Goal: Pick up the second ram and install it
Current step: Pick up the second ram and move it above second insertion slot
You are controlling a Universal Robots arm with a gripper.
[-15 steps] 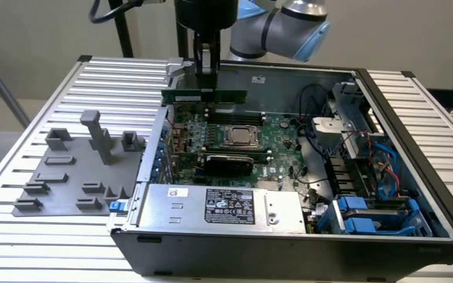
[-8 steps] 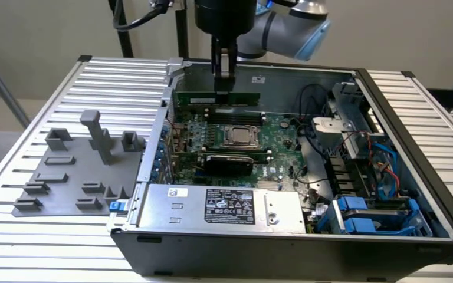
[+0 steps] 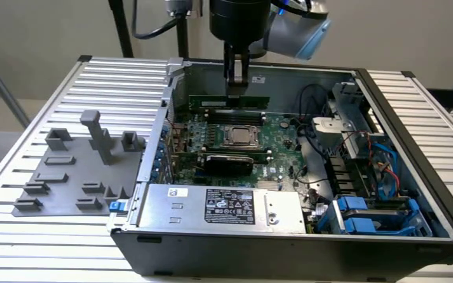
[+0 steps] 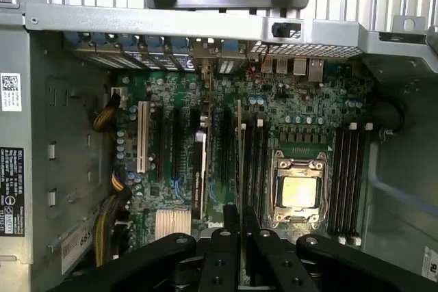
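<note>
The pincer (image 3: 236, 82) is seen closed narrowly on the second ram (image 3: 210, 101), which is held by its upper long edge, roughly at mid-length, with the arm coming straight down from above. In the exterior view the stick's broad green face is presented, stood on edge inside the open computer case (image 3: 289, 247). Its long axis is laid level, running from the exterior view's left to the exterior view's right. It is held high over the motherboard (image 3: 278, 132), just to the near side of the processor socket (image 3: 242, 135). Its lower edge is not touching a slot. In the wrist view the pincer (image 4: 241, 227) is looked down along. The black fingers (image 4: 220, 258) are seen on either side of the second ram (image 4: 239, 162), which is reduced there to a thin edge-on line. This line is set parallel to the dark memory slots just beside the processor socket (image 4: 299, 193). A further bank of slots with white clips (image 4: 352, 179) is shown on the socket's other side. Outside the case, a grey tray (image 3: 61, 171) of blocks and posts is laid on the slatted table (image 3: 431, 118), at the exterior view's left.
</note>
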